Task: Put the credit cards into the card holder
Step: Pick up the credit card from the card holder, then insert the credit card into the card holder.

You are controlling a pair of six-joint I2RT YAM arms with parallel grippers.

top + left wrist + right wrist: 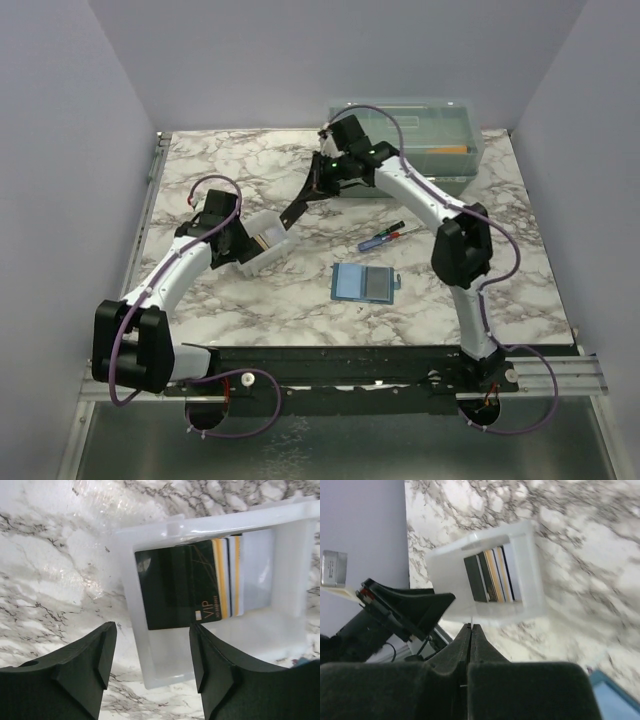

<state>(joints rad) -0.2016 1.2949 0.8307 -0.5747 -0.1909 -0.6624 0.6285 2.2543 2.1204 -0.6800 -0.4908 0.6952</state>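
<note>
1. Left hand (245, 243), seen from above: it sits at the left side of a small white tray (268, 247). Its fingers are spread wide with nothing clamped.
2. Left hand (152, 647), own camera: the two black fingers (102, 655) straddle the tray's near corner. I cannot tell whether they touch the tray wall (129, 610).
3. The credit cards (200, 587) lie overlapping, fanned out inside the tray, just beyond the left fingertips. The top card is black with gold "VIP" lettering. Under it are whitish cards with yellow stripes.
4. Right hand (293, 220): it reaches in from the far right, its tip just beside the tray's right end. The two hands flank the tray.
5. Right hand (471, 630), own camera: the fingers are pressed together. They hold a thin dark card, seen nearly edge-on. The tray (532, 570) and its cards (492, 577) lie just ahead of the tip, not touching it.
6. The card holder (364, 283), teal-blue, lies flat on the marble worktop (250, 305) near the front middle. It is right of the tray and well apart from both hands. One blue corner (616, 696) shows at the edge of the right wrist view.
7. Also on the worktop are a small screwdriver (385, 237), beyond the card holder, and a translucent box (425, 135) at the far right corner.
</note>
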